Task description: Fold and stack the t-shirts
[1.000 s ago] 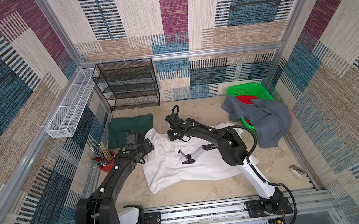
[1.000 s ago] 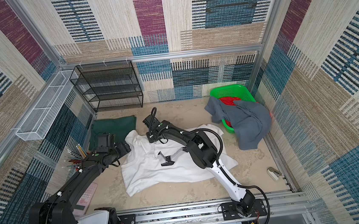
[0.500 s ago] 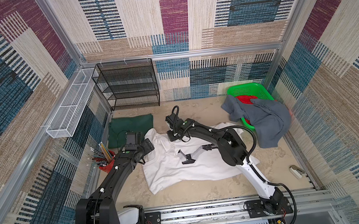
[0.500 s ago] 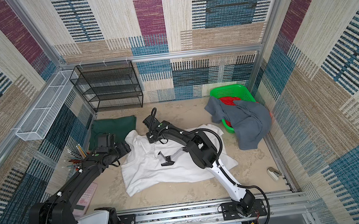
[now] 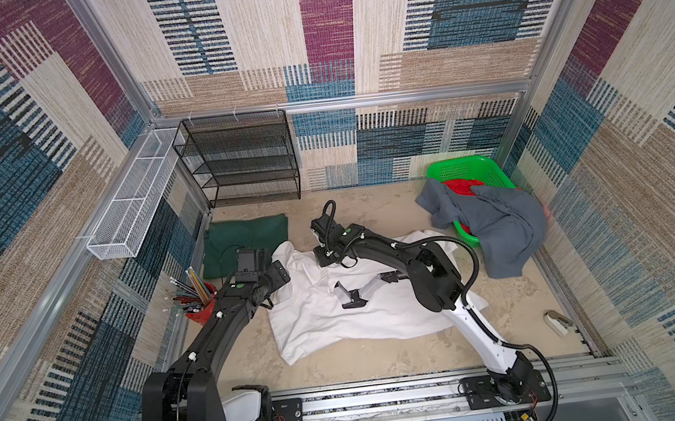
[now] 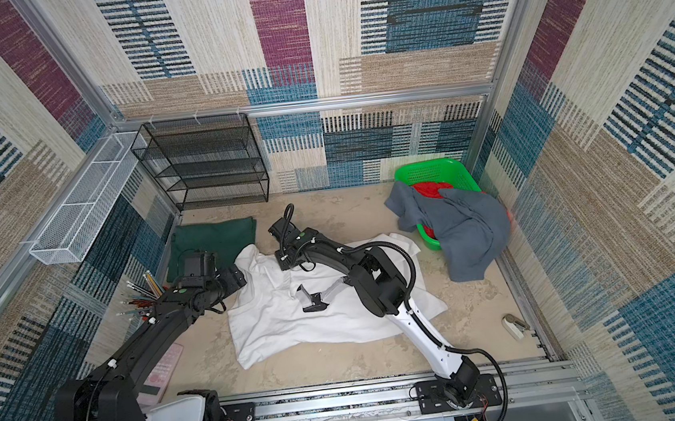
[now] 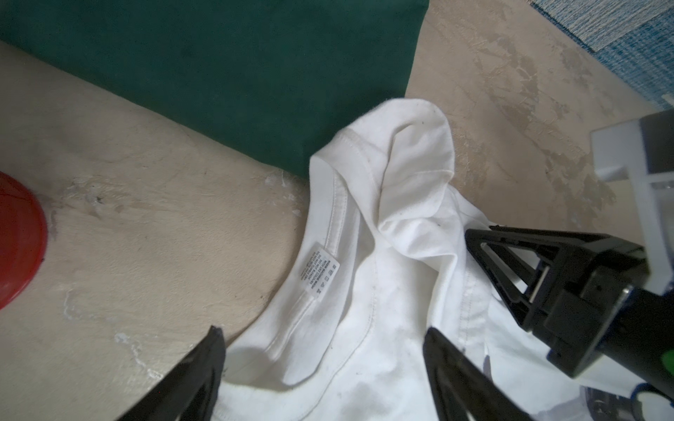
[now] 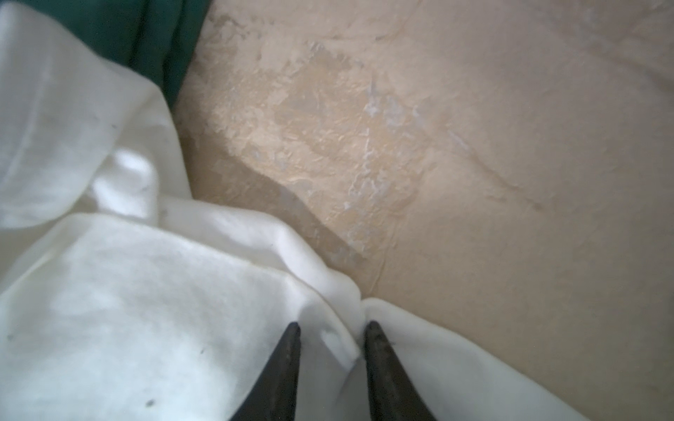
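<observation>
Centre of bench (image 5: 383, 366): white t-shirt (image 5: 357, 314) spread rumpled, robot-arm print up. At 10 o'clock: dark green t-shirt (image 5: 246, 236) flat, rectangular, corner of white t-shirt touching its near edge. At 2 o'clock: grey t-shirt (image 5: 504, 226) draped over green basket (image 5: 469, 166). Over white collar, beside care label (image 7: 319, 277): left gripper (image 7: 322, 331) wide, empty. At white t-shirt's 12 o'clock edge: right gripper (image 8: 332, 324) narrow, white fold pinched between tips. At 9 o'clock: red pencil cup (image 5: 200, 311)
</observation>
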Available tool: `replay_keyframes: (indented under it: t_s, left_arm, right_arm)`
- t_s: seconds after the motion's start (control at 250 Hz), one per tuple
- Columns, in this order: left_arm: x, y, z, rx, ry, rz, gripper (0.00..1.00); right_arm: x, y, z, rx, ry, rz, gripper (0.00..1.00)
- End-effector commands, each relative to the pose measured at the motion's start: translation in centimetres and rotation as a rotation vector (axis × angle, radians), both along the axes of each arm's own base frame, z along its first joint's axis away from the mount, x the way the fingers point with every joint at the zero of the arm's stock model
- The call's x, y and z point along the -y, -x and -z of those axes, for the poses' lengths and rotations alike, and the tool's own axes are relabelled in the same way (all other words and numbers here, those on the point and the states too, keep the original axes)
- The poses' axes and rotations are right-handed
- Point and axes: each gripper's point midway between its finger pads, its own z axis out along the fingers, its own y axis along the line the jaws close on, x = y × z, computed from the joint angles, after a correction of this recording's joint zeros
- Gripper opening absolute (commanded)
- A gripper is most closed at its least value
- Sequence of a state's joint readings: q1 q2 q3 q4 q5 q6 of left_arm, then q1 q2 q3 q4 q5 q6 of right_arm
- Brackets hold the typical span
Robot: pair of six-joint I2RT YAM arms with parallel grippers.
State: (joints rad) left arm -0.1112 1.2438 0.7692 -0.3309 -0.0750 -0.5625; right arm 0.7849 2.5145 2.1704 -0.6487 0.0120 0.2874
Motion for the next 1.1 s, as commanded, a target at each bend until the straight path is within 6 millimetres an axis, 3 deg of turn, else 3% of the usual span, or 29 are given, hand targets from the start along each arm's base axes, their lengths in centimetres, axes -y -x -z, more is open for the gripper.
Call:
replay_keyframes:
  t_s: [0.0, 0.176, 0.364, 0.524, 0.84, 0.904, 1.028, 1.096]
  left_arm:
    - [-0.1, 0.0, 0.1, -0.002, -0.009, 0.01, 0.86]
    - [-0.1, 0.0, 0.1, -0.002, -0.007, 0.008, 0.86]
    - [-0.1, 0.1, 0.2, -0.003, -0.007, 0.003, 0.86]
    - [-0.1, 0.1, 0.3, -0.008, -0.006, 0.002, 0.86]
    - [0.0, 0.0, 0.4, -0.009, 0.001, 0.003, 0.86]
    - [0.0, 0.0, 0.3, -0.007, 0.001, 0.003, 0.86]
    - [0.0, 0.0, 0.2, -0.004, 0.002, 0.004, 0.86]
    - [0.0, 0.1, 0.2, -0.006, 0.002, 0.004, 0.86]
  right_arm:
    - [-0.1, -0.3, -0.3, 0.014, -0.002, 0.007, 0.25]
    - [-0.1, -0.4, -1.4, 0.029, -0.015, 0.01, 0.07]
    - [-0.5, -0.1, -3.2, 0.029, -0.047, 0.009, 0.0]
    - [-1.1, 0.3, -5.3, 0.054, -0.08, 0.004, 0.0]
    - [-1.2, 1.1, -5.1, 0.019, -0.088, -0.007, 0.0]
    - [-1.4, 1.3, -5.0, 0.019, -0.09, -0.013, 0.12]
    - [-1.5, 1.3, -4.7, 0.013, -0.092, -0.019, 0.14]
    - [-1.7, 1.4, -4.5, 0.007, -0.098, -0.026, 0.21]
